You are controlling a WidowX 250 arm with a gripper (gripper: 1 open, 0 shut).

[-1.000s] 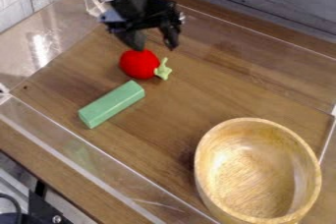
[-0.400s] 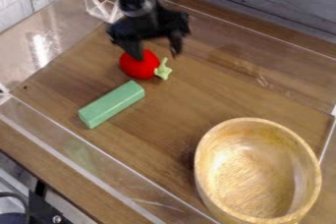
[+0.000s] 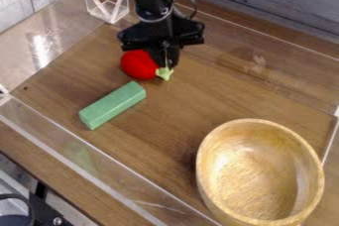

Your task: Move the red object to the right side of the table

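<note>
Gripper (image 3: pixel 165 58) was down over the red object (image 3: pixel 137 64), pointing steeply down from the top-left w/ the arm rising out of frame. Jaws were drawn nearly together, tips at the fruit's right edge, right by the light-green leafy stem (image 3: pixel 166 72). Looked like the pinch was on the stem end rather than around the whole ball, prob bc the stem is the thin graspable bit and the round body would slip. Can't confirm a firm hold from this angle; fruit was sitting on the surface, not lifted.

Red object was at left-centre of the table (image 3: pixel 225 91), so well away from the right side — move not yet made. Green block (image 3: pixel 111 104) lay diagonal just below-left of the fruit, close but apart, clear of the gripper. Wooden bowl (image 3: pixel 261 173) sat at lower right, empty, taking up much of the near-right area; open wood behind it toward upper right seemed the easier drop zone.

Surface: brown wood-grain top, glare patches along the left. Low clear acrylic walls (image 3: pixel 79 161) around the edge. Bg: pale wall/panel strip at top, dark clutter at bottom-left corner, too blurry to ID.
</note>
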